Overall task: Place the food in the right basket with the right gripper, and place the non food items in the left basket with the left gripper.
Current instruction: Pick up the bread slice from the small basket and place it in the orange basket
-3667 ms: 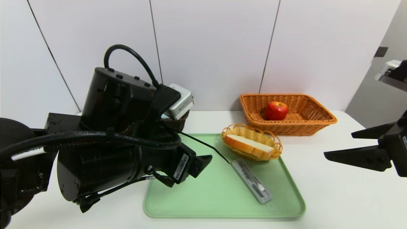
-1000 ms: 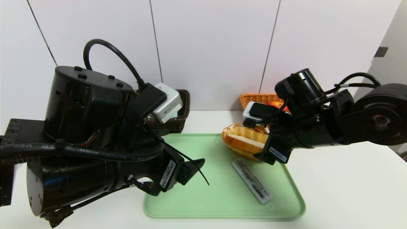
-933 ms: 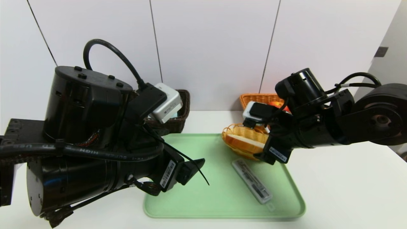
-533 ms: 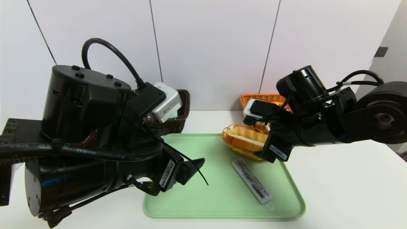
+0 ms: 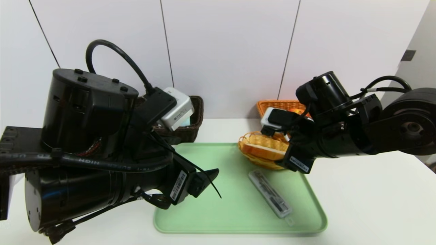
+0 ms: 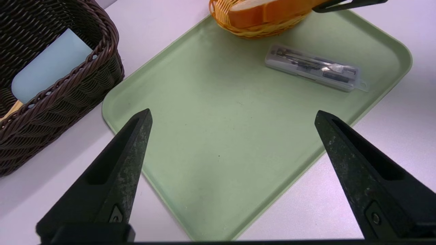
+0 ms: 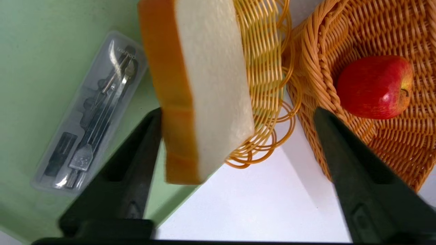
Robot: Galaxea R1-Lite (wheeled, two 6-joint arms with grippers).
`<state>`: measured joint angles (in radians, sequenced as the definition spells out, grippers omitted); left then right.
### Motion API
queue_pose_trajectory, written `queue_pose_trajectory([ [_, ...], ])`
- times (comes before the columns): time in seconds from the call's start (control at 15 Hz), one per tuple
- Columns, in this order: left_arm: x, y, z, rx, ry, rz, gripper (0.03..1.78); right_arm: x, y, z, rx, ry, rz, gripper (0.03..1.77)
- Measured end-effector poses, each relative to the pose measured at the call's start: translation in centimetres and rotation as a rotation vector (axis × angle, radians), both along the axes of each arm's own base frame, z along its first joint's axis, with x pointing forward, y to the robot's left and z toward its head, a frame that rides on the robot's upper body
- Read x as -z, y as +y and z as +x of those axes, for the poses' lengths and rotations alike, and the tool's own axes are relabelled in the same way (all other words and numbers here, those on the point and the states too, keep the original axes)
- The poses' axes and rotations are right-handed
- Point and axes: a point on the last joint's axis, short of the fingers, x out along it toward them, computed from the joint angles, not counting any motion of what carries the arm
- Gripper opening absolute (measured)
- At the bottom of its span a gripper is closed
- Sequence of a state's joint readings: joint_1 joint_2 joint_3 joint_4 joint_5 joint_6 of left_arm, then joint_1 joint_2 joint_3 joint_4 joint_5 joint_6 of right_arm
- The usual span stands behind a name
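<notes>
A bread slice point(image 5: 264, 148) point(image 7: 201, 85) lies in a small yellow wire basket point(image 5: 250, 140) at the green tray's point(image 5: 235, 211) far right corner. My right gripper point(image 7: 237, 112) is open and straddles the slice's end, one finger close beside its crust. A red apple point(image 7: 373, 86) sits in the orange right basket point(image 5: 276, 104). A clear compass case point(image 5: 269, 198) point(image 6: 315, 67) lies on the tray. My left gripper point(image 6: 232, 113) hangs open and empty over the tray's left part. The dark left basket point(image 6: 68, 92) holds a light blue item point(image 6: 51, 68).
White table point(image 5: 368, 204) stretches to the right of the tray. The orange basket's wall point(image 7: 316, 68) stands close behind the small wire basket point(image 7: 269, 51). My left arm point(image 5: 88, 153) fills the left side of the head view and hides part of the dark basket.
The right arm came in from the right edge to the small basket. Over the last second it barely shifted and its jaws narrowed a little. The left arm drew back slightly.
</notes>
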<state>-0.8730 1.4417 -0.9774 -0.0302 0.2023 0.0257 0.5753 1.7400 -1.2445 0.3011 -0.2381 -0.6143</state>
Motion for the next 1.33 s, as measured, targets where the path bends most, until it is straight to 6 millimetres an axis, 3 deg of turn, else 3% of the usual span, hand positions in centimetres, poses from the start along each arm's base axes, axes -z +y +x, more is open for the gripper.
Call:
queue_pose_trajectory([
  [0.33, 0.0, 0.0, 0.0, 0.000, -0.001, -0.001, 1.69, 0.8, 0.4, -0.6, -0.014, 0.026, -0.006, 0.78],
  [0.4, 0.0, 0.0, 0.0, 0.000, -0.001, -0.001, 1.69, 0.8, 0.4, -0.6, -0.016, 0.028, -0.007, 0.55],
  [0.47, 0.0, 0.0, 0.0, 0.000, -0.001, -0.001, 1.69, 0.9, 0.5, -0.7, -0.018, 0.029, -0.006, 0.06],
  [0.93, -0.1, 0.1, -0.1, -0.001, -0.002, -0.004, 1.69, 0.7, 0.9, -0.9, -0.017, 0.024, 0.019, 0.06],
  [1.33, -0.2, 0.1, -0.1, -0.003, -0.004, -0.007, 1.69, -3.5, -0.2, -1.6, 0.037, -0.082, 0.144, 0.06],
])
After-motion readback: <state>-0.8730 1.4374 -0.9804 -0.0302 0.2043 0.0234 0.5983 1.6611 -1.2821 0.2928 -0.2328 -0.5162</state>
